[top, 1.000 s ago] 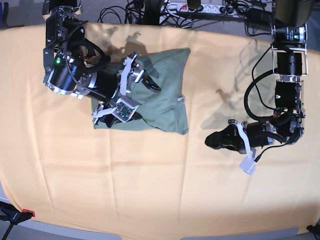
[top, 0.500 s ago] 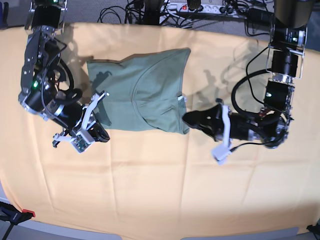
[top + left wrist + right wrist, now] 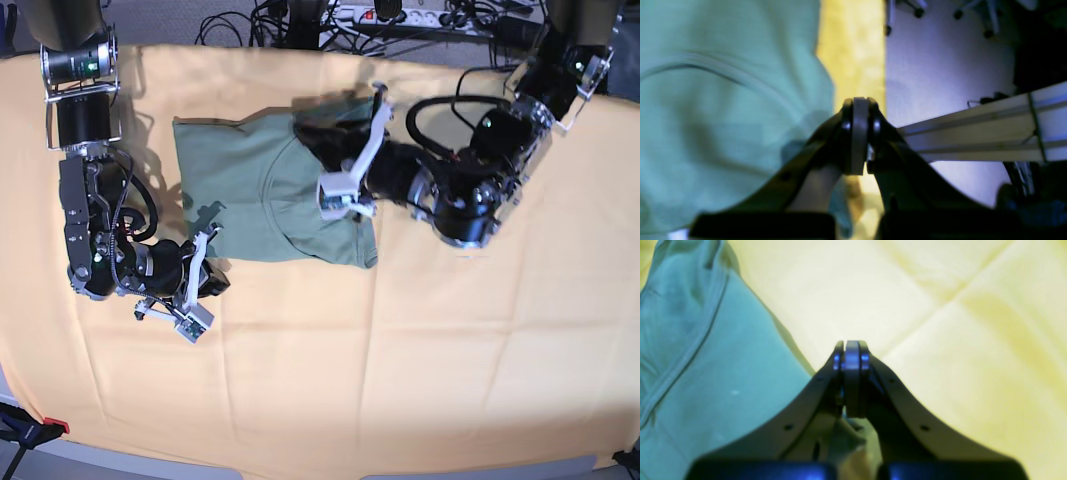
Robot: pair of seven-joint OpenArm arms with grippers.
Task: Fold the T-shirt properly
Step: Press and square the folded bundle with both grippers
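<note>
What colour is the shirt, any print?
Plain grey-green shirt, no print visible; clearest in the base view.

A robotics lab or test bench, by the look of it. Beyond the far edge of the table, a white power strip lies on grey carpet in a tangle of black cables. The yellow-orange table cloth covers the table from edge to edge, and a red-tipped clamp pins its near left corner. The left wrist view shows chair castors on the floor.
</note>
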